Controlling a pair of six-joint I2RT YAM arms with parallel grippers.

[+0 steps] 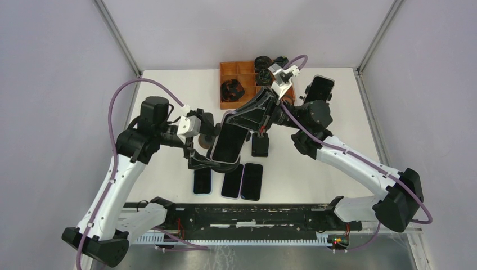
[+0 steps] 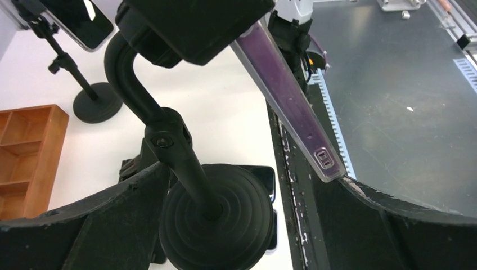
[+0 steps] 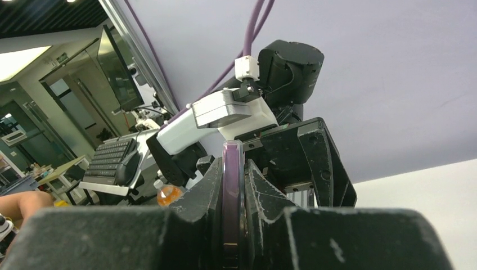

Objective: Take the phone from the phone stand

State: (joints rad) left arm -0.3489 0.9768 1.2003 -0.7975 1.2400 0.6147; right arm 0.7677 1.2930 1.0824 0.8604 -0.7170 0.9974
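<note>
A phone in a purple case (image 1: 228,143) leans tilted over the middle of the table. My right gripper (image 1: 236,118) is shut on its upper end. In the right wrist view the phone's edge (image 3: 230,214) sits pinched between both fingers (image 3: 261,188). The black phone stand (image 2: 216,219) has a round base, a jointed stem and a cradle (image 2: 191,28) at the top. The phone's purple edge (image 2: 292,107) lies against that cradle. My left gripper (image 2: 253,177) is open, its fingers well above the stand's base, low beside the phone (image 1: 201,157).
Three dark phones (image 1: 232,181) lie flat side by side near the front edge. A second stand holding a phone (image 1: 319,89) is at the back right. A wooden compartment tray (image 1: 247,79) is at the back. A small black holder (image 1: 260,145) stands mid-table.
</note>
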